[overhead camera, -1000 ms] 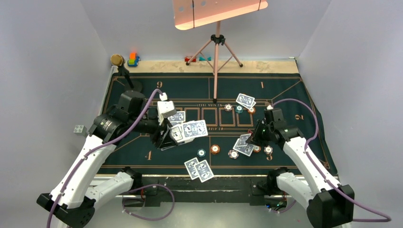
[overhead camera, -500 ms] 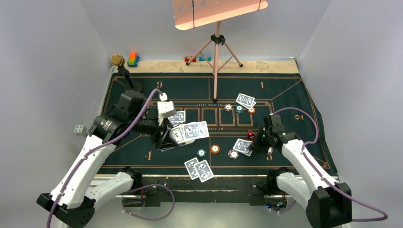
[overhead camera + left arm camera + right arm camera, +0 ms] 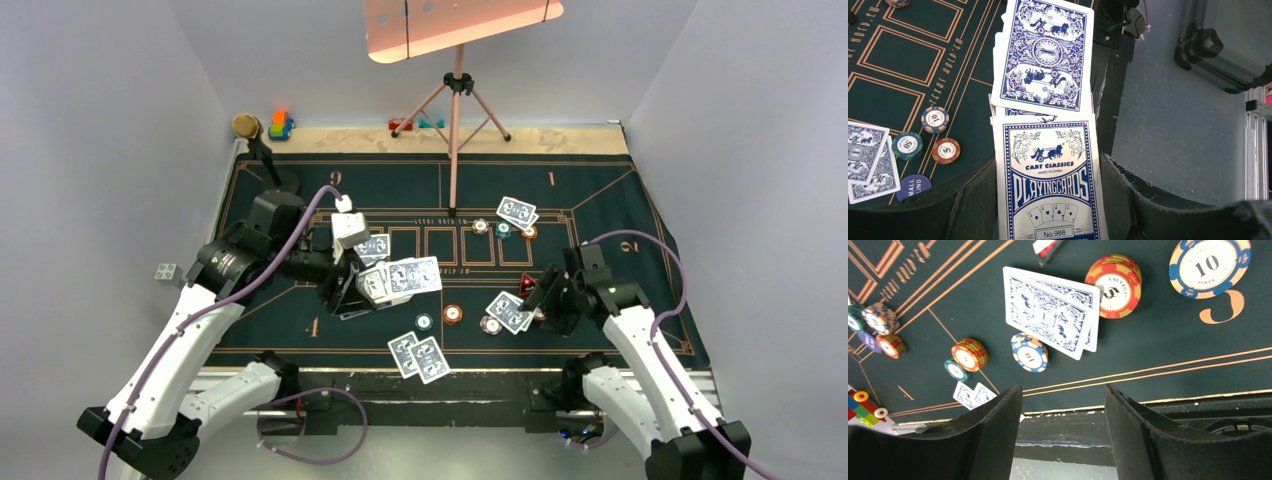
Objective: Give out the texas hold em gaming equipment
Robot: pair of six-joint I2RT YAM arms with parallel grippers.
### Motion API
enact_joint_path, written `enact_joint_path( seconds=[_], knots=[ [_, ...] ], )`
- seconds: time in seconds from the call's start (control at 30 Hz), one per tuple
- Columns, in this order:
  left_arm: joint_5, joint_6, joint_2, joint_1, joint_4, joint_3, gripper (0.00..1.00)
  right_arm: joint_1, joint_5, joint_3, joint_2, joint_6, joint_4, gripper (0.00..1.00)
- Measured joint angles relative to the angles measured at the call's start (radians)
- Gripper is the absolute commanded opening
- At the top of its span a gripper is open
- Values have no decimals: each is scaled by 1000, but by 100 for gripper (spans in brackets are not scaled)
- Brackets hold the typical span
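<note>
right jaws: spread, empty | pair (image 3: 1048, 315): flat on the table (image 3: 1168, 330) just ahead of them, touching a blue chip (image 3: 1030, 354) | left jaws: pinching the box (image 3: 1048, 170), cards (image 3: 1045, 55) poking out past the tips | tip: back right straight up so it doesn't drag the pair

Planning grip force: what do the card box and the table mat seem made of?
Card box: likely thin smooth cardboard, judging by flat printed faces and sharp edges. Table mat: probably matte felt-like cloth; no glare, printed gold lines.
</note>
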Motion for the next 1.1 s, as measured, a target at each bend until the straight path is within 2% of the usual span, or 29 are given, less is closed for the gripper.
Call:
enact_joint_path(
  seconds=[0.07, 0.2, 0.47, 0.6, 0.83, 1.1],
  knots=[
    [1, 0, 0, 0, 0, 0, 0, 0, 13, 51, 13, -10, -19, 68],
    [2, -6, 3, 0, 4, 0, 0, 0, -30, 168, 20, -37, 9, 83],
    [13, -16, 22, 0, 21, 0, 0, 11, -384, 388, 159, -77, 218, 91],
    [16, -16, 33, 0, 31, 0, 0, 92, -488, 399, 183, -35, 381, 92],
    [15, -11, 34, 0, 29, 0, 0, 342, -531, 510, 302, -12, 544, 95],
    [14, -11, 31, 0, 29, 0, 0, 492, -507, 512, 423, -11, 575, 97]
  ],
)
